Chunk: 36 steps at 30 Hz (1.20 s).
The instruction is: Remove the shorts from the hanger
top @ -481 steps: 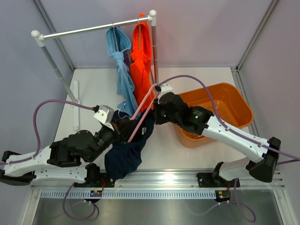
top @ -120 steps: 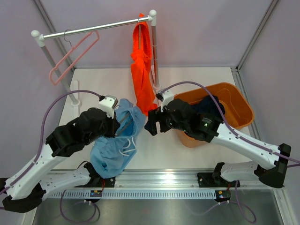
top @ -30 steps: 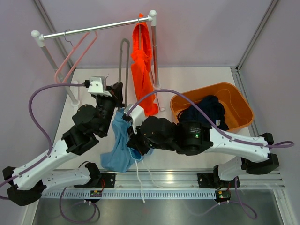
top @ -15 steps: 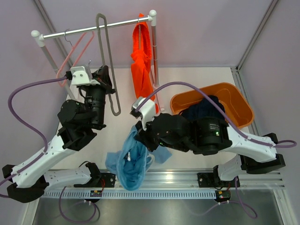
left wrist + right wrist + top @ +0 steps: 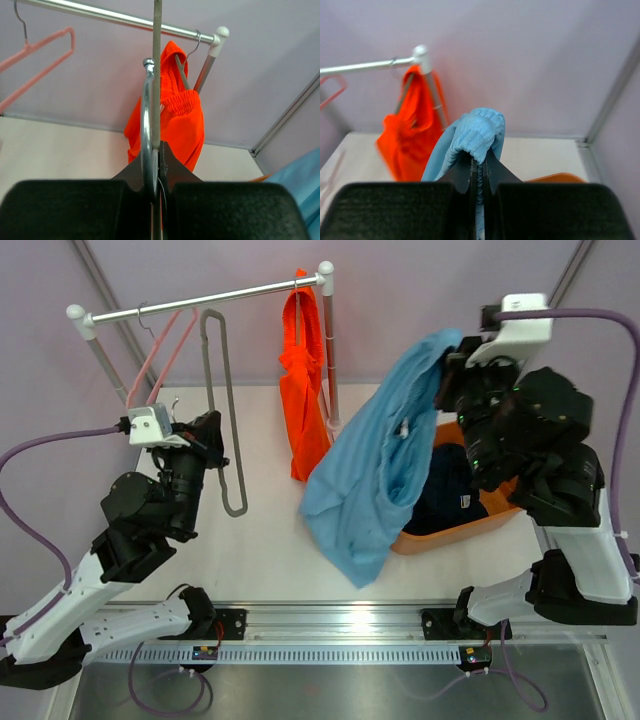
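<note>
The right claw point(image 5: 447, 365), up at about 2 o'clock over the desk point(image 5: 270, 550), is clamped shut on the waistband of the light blue shorts point(image 5: 375, 475), which hang free of any hanger and drape down past the 9 o'clock rim of the orange tub point(image 5: 440, 537), where the navy shorts point(image 5: 450, 490) lie. The left claw point(image 5: 212, 430), at about 10 o'clock, is closed on the bare grey hanger point(image 5: 234, 510) by its hook. The orange shorts point(image 5: 305, 400) hang at 12 o'clock from the rail point(image 5: 200, 302), with a pink hanger point(image 5: 160, 355) at 11 o'clock.
</note>
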{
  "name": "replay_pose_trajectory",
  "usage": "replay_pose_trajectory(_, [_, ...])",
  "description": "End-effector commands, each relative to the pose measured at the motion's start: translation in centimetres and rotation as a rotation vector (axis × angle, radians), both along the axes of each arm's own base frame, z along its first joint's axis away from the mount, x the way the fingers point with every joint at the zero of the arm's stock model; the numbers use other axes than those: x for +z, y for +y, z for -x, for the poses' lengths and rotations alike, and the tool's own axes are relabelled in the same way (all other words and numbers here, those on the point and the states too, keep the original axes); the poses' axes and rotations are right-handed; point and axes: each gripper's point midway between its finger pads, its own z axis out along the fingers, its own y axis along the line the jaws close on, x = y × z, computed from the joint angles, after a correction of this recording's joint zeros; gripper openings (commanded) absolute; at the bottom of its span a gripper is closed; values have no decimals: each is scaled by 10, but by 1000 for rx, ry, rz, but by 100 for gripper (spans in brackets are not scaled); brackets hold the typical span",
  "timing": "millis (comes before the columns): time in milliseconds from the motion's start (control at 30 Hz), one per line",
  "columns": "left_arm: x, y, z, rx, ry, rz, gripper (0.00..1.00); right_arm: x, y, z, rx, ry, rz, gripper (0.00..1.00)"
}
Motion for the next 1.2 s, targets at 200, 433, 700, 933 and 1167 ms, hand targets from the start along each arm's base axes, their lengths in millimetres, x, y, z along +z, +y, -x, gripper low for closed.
replay_pose_trajectory(200, [-27,-16,-1,-64,52,4,0,57,-144,10,-439,-168,-129,0])
replay_pose_trajectory(433, [-36,-14,2,-75,65,0,0,2,-133,-40,-436,-38,-43,0])
replay_pose_trajectory(700, [-40,-9,5,-73,76,-28,0,-62,-85,-112,-319,131,-20,0])
replay_pose_trajectory(933, [-44,-6,7,-69,82,-37,0,-109,-96,-129,-309,260,-115,0])
replay_pose_trajectory(1167, [-49,-5,8,-70,88,-38,0,-205,-152,-99,-388,380,-271,0])
